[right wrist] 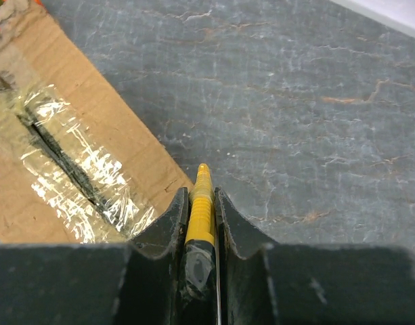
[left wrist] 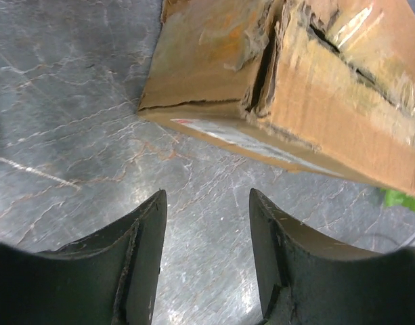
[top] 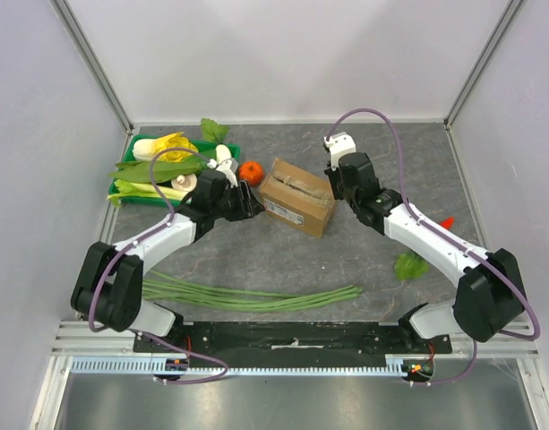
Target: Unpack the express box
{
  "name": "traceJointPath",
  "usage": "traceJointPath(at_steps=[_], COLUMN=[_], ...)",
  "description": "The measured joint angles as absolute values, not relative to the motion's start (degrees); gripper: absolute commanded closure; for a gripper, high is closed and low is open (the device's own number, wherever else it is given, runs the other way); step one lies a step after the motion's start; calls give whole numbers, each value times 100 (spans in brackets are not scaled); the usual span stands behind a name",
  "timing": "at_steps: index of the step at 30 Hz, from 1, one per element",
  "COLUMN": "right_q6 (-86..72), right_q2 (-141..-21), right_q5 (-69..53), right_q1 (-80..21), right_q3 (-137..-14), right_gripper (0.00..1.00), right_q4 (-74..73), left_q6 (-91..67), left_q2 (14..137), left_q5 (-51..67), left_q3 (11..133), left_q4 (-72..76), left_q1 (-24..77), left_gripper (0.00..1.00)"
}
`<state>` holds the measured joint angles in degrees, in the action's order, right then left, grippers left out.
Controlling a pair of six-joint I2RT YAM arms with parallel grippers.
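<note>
The grey table [top: 256,260] is seen from above, with a green tray [top: 133,143] of vegetables at its 10 o'clock corner. The express box [top: 296,197] is set near the table's centre, slightly toward 12 o'clock, turned at an angle, with its flaps lying flat.

The task is judged to be at an early stage. In the right wrist view the clear tape [right wrist: 65,162] over the top seam is crinkled, and a dark slit is seen running along it, so the seam appears to be cut through at least in part. In the left wrist view one end of the box is seen torn and gaping at a corner. No flap is lifted and nothing is seen taken out, so opening the flaps and emptying the box are left to do.

The left gripper [left wrist: 206,196] is held just off the box's 9 o'clock side. Its jaws are spread, with only bare table between them. The right gripper [right wrist: 200,191] is placed at the box's 2 o'clock edge. Its jaws are pressed onto a slim yellow tool [right wrist: 202,177], probably a box knife, whose tip is pointed past the box's edge.
</note>
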<state>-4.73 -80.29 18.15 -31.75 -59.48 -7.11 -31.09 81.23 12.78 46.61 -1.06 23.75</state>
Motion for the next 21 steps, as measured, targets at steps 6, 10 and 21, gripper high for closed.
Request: traceJointPath(at_steps=[6,10,21], right_q6=[-716,-965,-1750], right_q2=[-7660,-7166,-6355], right_q5=[1243,851,1011], right_q1=[-3177,-3177,-3221], right_q3=[-5765,-5439,-5201], right_gripper=[100,100,100], right_q4=[-1059,-1284,-1872], left_q6=[-3282,-3284,-3385], left_q2=[8879,9244,9124], left_q5=[1623,1789,1804], left_q3=[5078,5450,5561], left_q4=[213,379,314], left_q1=[2375,2375,2375], left_gripper=[43,43,37])
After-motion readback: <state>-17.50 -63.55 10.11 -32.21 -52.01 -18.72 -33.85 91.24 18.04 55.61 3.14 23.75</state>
